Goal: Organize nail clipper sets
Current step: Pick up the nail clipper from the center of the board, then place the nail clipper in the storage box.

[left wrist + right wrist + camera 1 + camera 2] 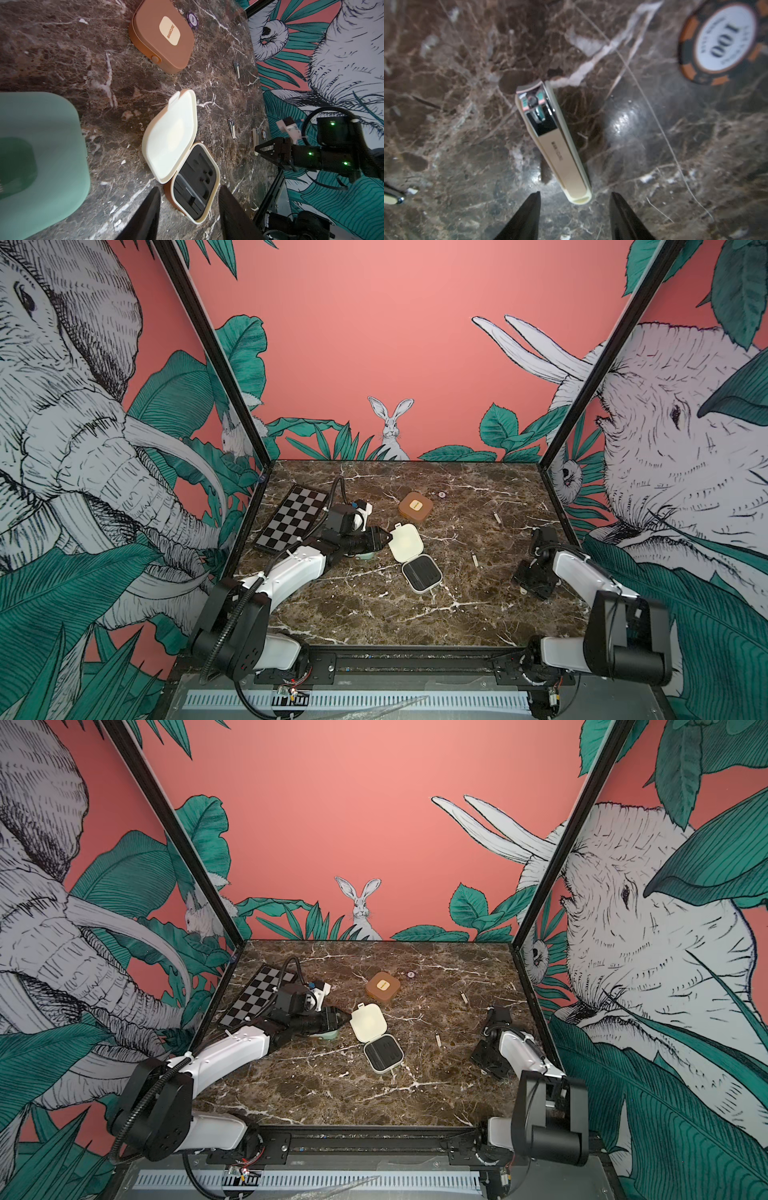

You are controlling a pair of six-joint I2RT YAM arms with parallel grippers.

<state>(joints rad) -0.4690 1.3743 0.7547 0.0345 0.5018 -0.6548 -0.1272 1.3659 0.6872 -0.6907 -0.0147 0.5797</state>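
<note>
Three cases we count (cream case open, brown case shut, green case), three clippers; left gripper, right gripper both spread, empty.

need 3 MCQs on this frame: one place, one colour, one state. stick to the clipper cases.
1. The mint green case lies:
A. on the brown case
B. beneath the left gripper
C. inside the cream case

2. The shut case labelled MANICURE is:
A. cream
B. mint green
C. brown

3. The cream case is:
A. open, lid laid back
B. shut
C. upside down

Key:
1 B: a mint edge peeks out below the gripper in both top views.
2 C: the left wrist view shows the label on the brown lid.
3 A: its black insert is exposed beside the lid.
</note>
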